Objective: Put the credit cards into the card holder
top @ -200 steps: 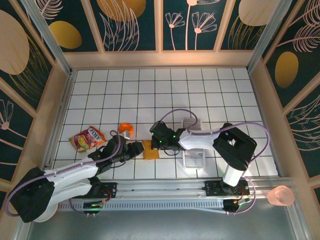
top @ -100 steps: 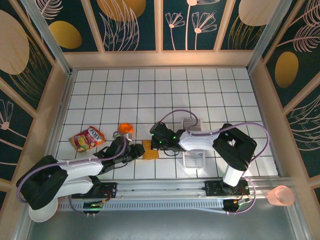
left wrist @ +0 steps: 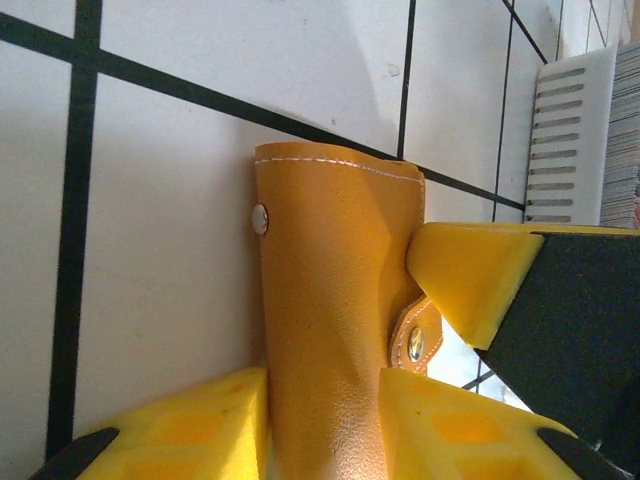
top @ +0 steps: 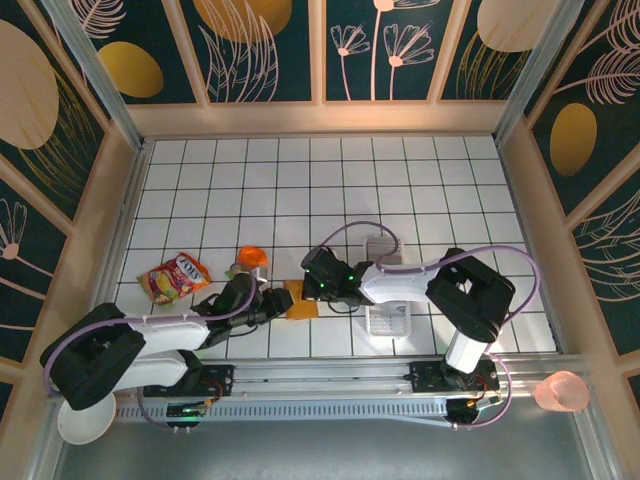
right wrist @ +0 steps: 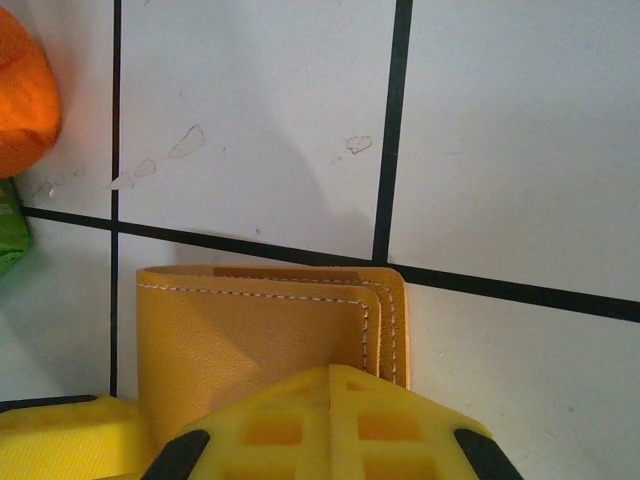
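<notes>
Left gripper [left wrist: 320, 430] has its yellow pads on both sides of the card holder [left wrist: 335, 290] and is closing on it, and the tan wallet's length runs straight out from between the fingers. From the other side comes the right gripper [right wrist: 330, 425], jaws pressed tight together, its tip right against the holder's edge by the clasp tab [left wrist: 415, 335]. Whether it has nipped a flap there can't be told. The holder sits on the white tiles between the two arms, near the front edge, and it looks folded shut, stitching on top and no pale lining on show.

Now the key geometry: the credit cards [left wrist: 626, 120] stand edge-on in the slotted tray [left wrist: 572, 140], off to the right of the holder, on the right arm's side. So the right arm is the nearer one to fetch a card. The left looks best placed to pin the wallet, once that fold is opened.
</notes>
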